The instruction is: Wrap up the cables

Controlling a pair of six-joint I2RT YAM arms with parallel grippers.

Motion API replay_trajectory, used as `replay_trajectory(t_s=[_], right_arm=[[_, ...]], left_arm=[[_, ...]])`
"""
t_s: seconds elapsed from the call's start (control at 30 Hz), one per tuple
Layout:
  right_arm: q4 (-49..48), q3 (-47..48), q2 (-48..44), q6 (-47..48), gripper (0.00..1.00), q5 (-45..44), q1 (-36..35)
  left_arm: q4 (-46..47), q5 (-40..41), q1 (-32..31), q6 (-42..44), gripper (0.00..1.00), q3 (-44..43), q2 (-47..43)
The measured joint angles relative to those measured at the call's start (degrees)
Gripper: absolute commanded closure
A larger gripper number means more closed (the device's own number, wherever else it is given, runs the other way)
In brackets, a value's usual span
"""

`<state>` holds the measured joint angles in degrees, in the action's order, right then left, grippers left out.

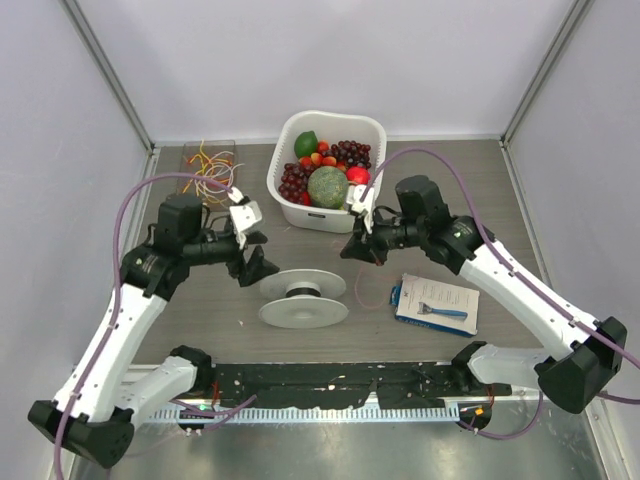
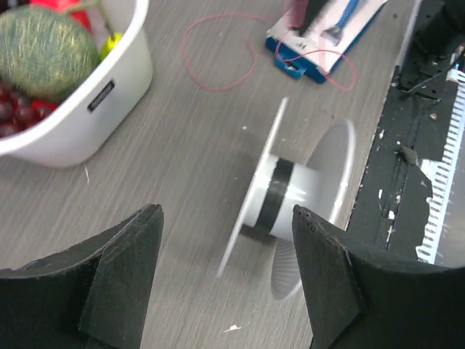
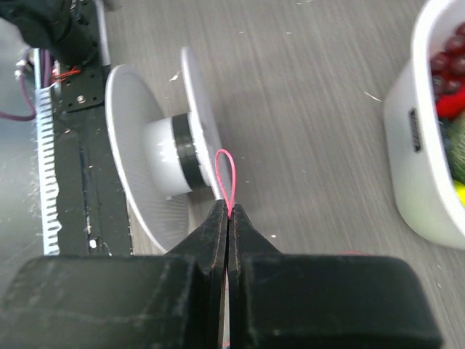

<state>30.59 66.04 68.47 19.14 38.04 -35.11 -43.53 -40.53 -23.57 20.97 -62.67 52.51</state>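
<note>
A white spool (image 1: 303,298) with a black band on its hub lies on its side mid-table; it also shows in the left wrist view (image 2: 280,196) and the right wrist view (image 3: 167,160). My right gripper (image 1: 358,245) (image 3: 229,214) is shut on a thin red cable (image 3: 225,171), whose small loop sticks out past the fingertips next to the spool's flange. The rest of that red cable (image 2: 218,54) curls on the table. My left gripper (image 1: 250,255) (image 2: 227,212) is open and empty just left of the spool. More thin cables (image 1: 212,168), red, orange and yellow, lie tangled in a clear tray at the back left.
A white basket (image 1: 300,212) of fruit stands at the back centre. A blue-edged white card pack (image 1: 437,303) lies right of the spool. A white toothed rail (image 1: 330,385) runs along the front edge. Walls enclose the table on three sides.
</note>
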Motion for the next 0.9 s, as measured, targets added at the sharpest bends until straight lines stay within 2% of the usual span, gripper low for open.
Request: replay_trajectory(t_s=[0.1, 0.2, 0.5, 0.73, 0.9], right_arm=[[0.0, 0.1, 0.8, 0.1, 0.99, -0.9, -3.1], [0.0, 0.1, 1.7, 0.0, 0.99, -1.6, -5.8], [-0.6, -0.5, 5.4, -1.0, 0.99, -4.7, -11.6], [-3.0, -2.4, 8.2, -2.1, 0.99, -5.8, -13.9], [-6.1, -4.7, 9.2, -3.9, 0.99, -8.9, -15.1]], left_arm=[[1.2, -3.2, 5.6, 0.5, 0.27, 1.6, 2.4], [2.7, -6.1, 6.7, 2.3, 0.28, 6.1, 3.3], [12.1, -12.5, 6.6, 3.5, 0.31, 15.3, 3.9], [19.7, -13.5, 4.7, 5.0, 0.33, 20.8, 2.6], [22.8, -13.8, 2.9, 6.9, 0.32, 21.3, 2.6]])
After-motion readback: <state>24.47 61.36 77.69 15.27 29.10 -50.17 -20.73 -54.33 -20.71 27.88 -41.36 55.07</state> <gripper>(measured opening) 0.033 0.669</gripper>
